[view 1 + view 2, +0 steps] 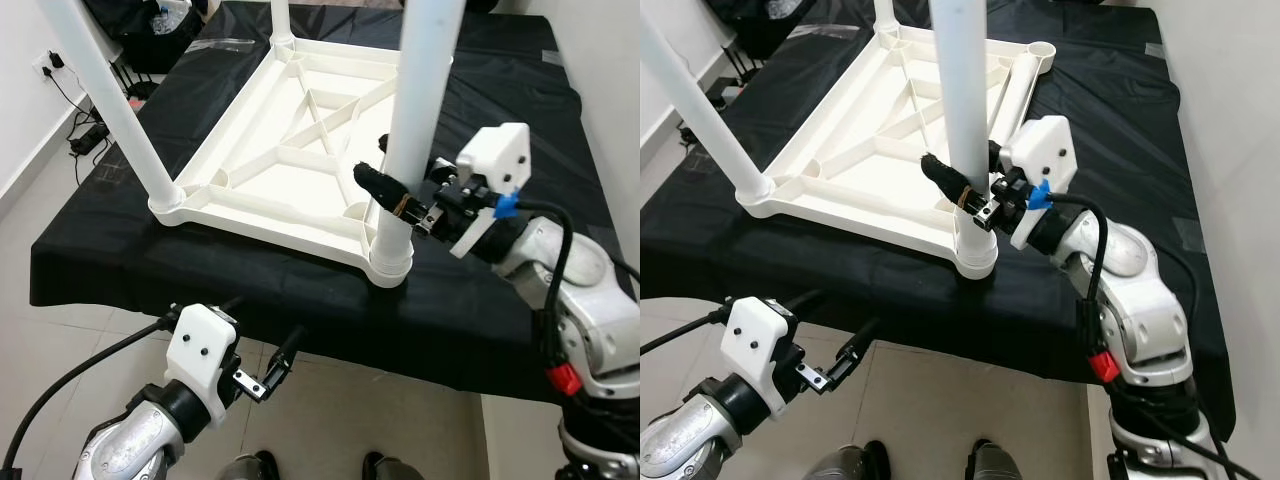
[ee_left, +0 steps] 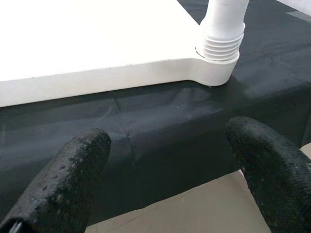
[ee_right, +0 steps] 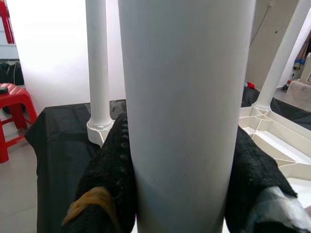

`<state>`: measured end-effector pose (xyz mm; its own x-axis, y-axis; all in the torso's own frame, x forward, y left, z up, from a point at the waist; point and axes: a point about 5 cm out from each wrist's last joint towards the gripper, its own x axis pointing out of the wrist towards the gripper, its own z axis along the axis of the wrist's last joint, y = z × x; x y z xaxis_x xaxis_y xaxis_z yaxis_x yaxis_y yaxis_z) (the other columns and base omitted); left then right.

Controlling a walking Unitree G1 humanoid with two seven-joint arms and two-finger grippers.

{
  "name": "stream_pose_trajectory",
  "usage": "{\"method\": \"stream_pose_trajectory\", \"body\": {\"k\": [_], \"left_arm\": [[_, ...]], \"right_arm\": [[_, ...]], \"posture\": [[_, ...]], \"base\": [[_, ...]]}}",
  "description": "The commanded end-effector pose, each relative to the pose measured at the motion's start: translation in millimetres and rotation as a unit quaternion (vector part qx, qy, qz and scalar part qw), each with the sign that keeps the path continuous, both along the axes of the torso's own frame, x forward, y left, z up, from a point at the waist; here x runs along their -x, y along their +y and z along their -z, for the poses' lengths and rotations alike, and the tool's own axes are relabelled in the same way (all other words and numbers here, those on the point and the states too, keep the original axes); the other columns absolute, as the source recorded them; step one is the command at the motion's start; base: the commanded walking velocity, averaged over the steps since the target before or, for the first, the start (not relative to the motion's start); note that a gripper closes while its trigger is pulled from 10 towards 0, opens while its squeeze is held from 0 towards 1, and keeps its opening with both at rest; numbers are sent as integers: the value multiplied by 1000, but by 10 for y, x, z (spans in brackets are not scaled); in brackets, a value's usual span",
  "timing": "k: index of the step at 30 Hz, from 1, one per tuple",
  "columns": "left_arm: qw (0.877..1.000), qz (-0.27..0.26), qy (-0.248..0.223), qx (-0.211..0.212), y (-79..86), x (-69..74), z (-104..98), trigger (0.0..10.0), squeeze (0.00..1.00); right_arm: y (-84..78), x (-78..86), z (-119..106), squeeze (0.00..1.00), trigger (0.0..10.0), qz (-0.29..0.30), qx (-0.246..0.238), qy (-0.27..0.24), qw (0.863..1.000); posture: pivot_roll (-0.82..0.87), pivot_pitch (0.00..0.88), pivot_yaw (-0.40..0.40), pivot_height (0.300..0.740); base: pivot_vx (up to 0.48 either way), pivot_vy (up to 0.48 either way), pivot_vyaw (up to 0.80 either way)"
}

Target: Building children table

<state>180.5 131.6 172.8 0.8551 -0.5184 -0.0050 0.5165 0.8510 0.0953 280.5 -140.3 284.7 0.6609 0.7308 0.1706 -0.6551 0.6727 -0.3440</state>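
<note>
Left pincer point(image 1: 262, 372), fingers apart, hangs just off the near edge of the black-draped worktop point(image 1: 110, 250). On the worktop lies the inverted white children's table point(image 1: 290, 150), legs pointing up. Right pincer point(image 1: 962, 178), its arm reaching in from the right, is clamped around the nearest corner leg point(image 1: 962, 100), just above its threaded socket point(image 1: 976, 250).

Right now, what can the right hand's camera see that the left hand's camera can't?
The right wrist view shows the right gripper shut around a white table leg, with a red stool behind. The left wrist view shows the open left gripper hanging just off the table's edge, over floor tiles. Both show the white tabletop and black cloth.
</note>
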Motion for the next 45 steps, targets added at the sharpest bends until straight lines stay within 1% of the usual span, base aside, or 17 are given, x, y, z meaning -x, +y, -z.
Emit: {"method": "stream_pose_trajectory", "body": {"k": [1,3,4,12,16,21,41,42,43,44,45], "left_arm": [[1000,-6,10,0,-4,9,65,10000,0],[1000,-6,10,0,-4,9,65,10000,0],[1000,-6,7,5,-18,12,61,10000,0],[1000,-7,1,7,-28,19,66,10000,0],[1000,-7,-2,6,-28,19,74,10000,0],[1000,-7,-3,5,-31,15,76,10000,0],[1000,-7,-8,4,-35,12,82,10000,0],[1000,-7,-8,4,-35,11,82,10000,0],[1000,-8,-9,4,-34,11,84,10000,0],[1000,-8,-9,4,-34,11,84,10000,0],[1000,-8,-9,4,-34,10,86,10000,0]], "right_arm": [[-36,-83,230,0,0,22,16,76,997],[-36,-83,230,0,0,22,16,76,997],[-59,-103,235,0,0,33,-7,91,995],[-105,-103,305,0,0,56,-30,106,992],[-141,-122,387,0,0,78,-50,128,987],[-156,-134,429,0,0,93,-52,136,985],[-143,-122,432,0,0,105,-56,136,984],[-142,-119,434,0,0,111,-56,135,983],[-178,-133,483,0,0,181,-50,132,973],[-178,-133,483,0,0,181,-50,132,973],[-209,-137,516,0,0,232,-45,127,963]], "posture": [[-59,247,10,740],[-59,247,10,740],[-59,252,7,740],[-62,255,9,740],[-59,255,12,740],[-58,257,12,740],[-59,257,10,740],[-59,257,10,740],[-61,257,3,740],[-61,257,3,740],[-62,257,1,740]], "base": [[0,0,0],[0,0,0],[0,0,0],[0,0,0],[0,0,0],[0,0,0],[0,0,0],[0,0,0],[0,0,0],[0,0,0],[0,0,0]]}}
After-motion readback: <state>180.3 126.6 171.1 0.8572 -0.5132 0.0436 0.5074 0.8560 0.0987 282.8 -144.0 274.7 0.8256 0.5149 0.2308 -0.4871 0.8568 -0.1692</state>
